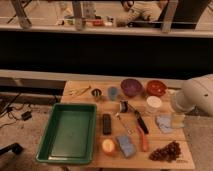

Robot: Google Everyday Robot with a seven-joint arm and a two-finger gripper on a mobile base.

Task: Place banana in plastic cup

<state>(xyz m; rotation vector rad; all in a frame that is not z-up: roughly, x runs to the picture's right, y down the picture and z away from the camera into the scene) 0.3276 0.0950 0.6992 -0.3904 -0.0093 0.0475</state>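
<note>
Gripper [177,119] hangs at the right edge of the wooden table [165,139] beside a blue cloth [163,123], fingers spread, grasping nothing; banana [80,91] lies far left, dark metal cup [96,93] between it and the plastic cup [113,92]

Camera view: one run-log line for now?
banana: on table, back left, not picked | plastic cup: upright, back row, right of metal cup | gripper: open, empty, over table's right edge
</note>
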